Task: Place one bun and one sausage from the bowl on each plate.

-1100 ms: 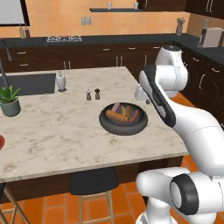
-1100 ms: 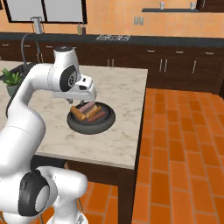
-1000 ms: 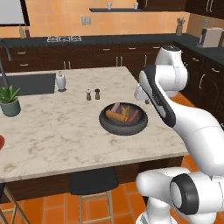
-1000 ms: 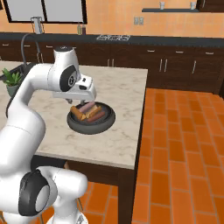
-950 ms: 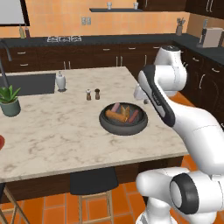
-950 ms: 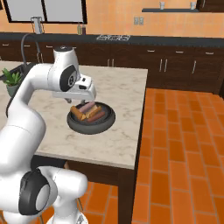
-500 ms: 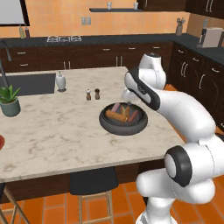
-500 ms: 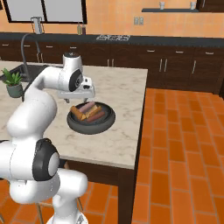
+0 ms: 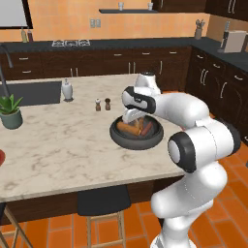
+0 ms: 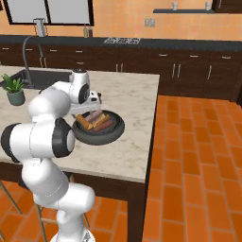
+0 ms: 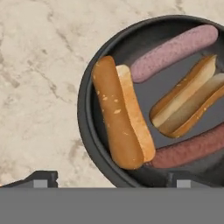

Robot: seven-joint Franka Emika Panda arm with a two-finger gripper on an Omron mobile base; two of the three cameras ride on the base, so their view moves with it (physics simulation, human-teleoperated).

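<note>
The arm has been swung over the bowl (image 11: 89,131) and the fingers (image 11: 111,178) spread wide, empty; a bun (image 11: 119,113) lies beneath, so a pick seems imminent.

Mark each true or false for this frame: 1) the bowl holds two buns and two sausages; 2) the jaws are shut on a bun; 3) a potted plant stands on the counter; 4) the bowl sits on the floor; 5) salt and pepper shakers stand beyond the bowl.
1) The bowl holds two buns and two sausages. True: bun, second bun, sausage, second sausage.
2) The jaws are shut on a bun. False: the gripper is open over the bowl's edge, holding nothing.
3) A potted plant stands on the counter. True.
4) The bowl sits on the floor. False: it sits on the counter.
5) Shakers stand beyond the bowl. True.
</note>
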